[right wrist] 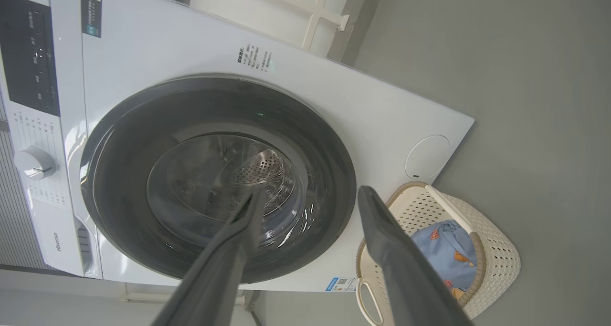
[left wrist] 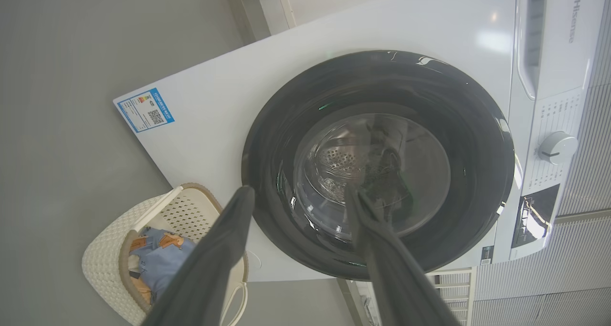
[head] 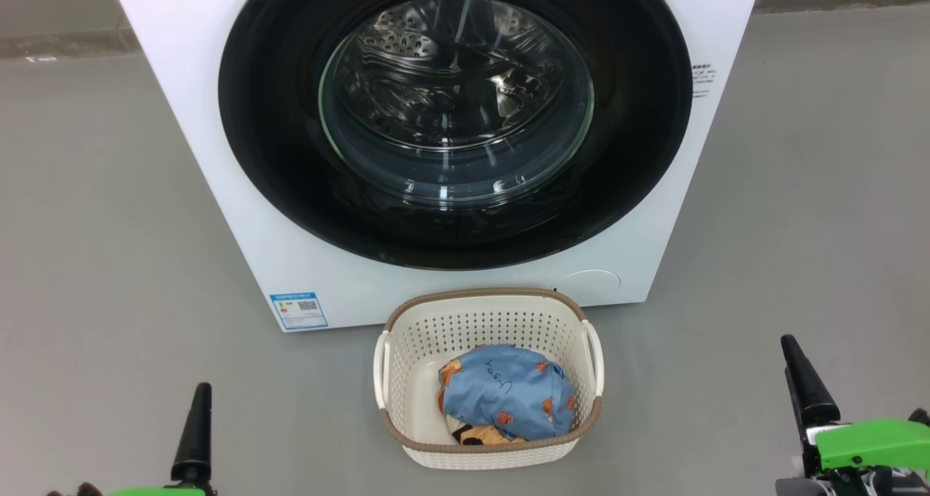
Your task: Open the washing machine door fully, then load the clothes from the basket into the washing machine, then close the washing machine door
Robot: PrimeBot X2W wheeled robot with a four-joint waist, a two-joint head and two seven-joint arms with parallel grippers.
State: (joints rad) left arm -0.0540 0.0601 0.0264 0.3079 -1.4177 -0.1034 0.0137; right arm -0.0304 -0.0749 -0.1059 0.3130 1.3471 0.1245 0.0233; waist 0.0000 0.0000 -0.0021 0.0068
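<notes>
- Left gripper (left wrist: 300,192): low at the left of the head view, fingers spread, nothing between them.
- Right gripper (right wrist: 311,192): low at the right of the head view, fingers likewise spread and empty; green housing (head: 872,441) sits behind them.
- Both grippers hang back from the washer, touching nothing; both wrist views look along the fingers at the door.
- Basket (head: 472,329): on the grey floor (head: 109,263), between the two grippers in the head view, just in front of the washer and below the door. Can't tell if it touches the front panel.
- Clothes (head: 505,394): one bundle of blue printed fabric in the basket, lying toward its near right side; bare basket bottom shows to the left of it.
- Door (head: 276,155): shut, black ring flush against the front panel.
- Glass (head: 456,104): bulges inward; perforated steel drum shows through it.
- Washer (head: 218,155): white, blue label (head: 298,310) at the lower left corner of the front, knob (left wrist: 556,148) on the control strip above the door.
</notes>
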